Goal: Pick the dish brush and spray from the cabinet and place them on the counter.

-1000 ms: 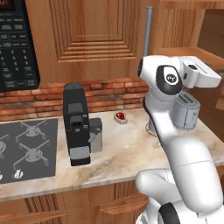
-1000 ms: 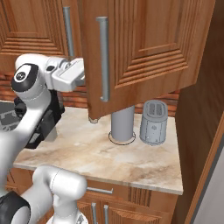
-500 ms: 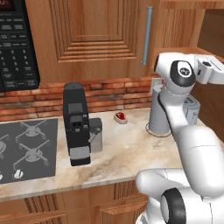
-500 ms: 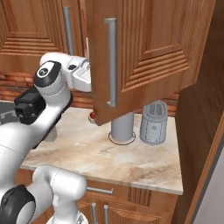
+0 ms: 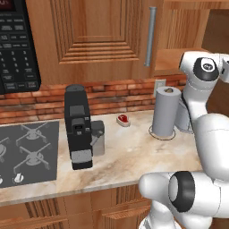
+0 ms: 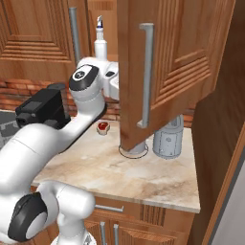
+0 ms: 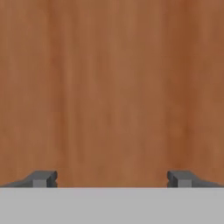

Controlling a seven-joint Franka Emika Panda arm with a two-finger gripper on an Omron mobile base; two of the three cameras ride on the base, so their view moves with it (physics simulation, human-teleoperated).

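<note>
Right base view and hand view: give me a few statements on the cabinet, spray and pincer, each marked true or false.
1. The right cabinet door stands swung open. True.
2. The spray lies on the counter. False: it stands upright on the shelf inside the cabinet.
3. The pincer is open with nothing between its tips. True.
4. The pincer faces the stove. False: it faces a plain wooden surface.
5. The paper towel roll stands upright on the counter. True.
</note>
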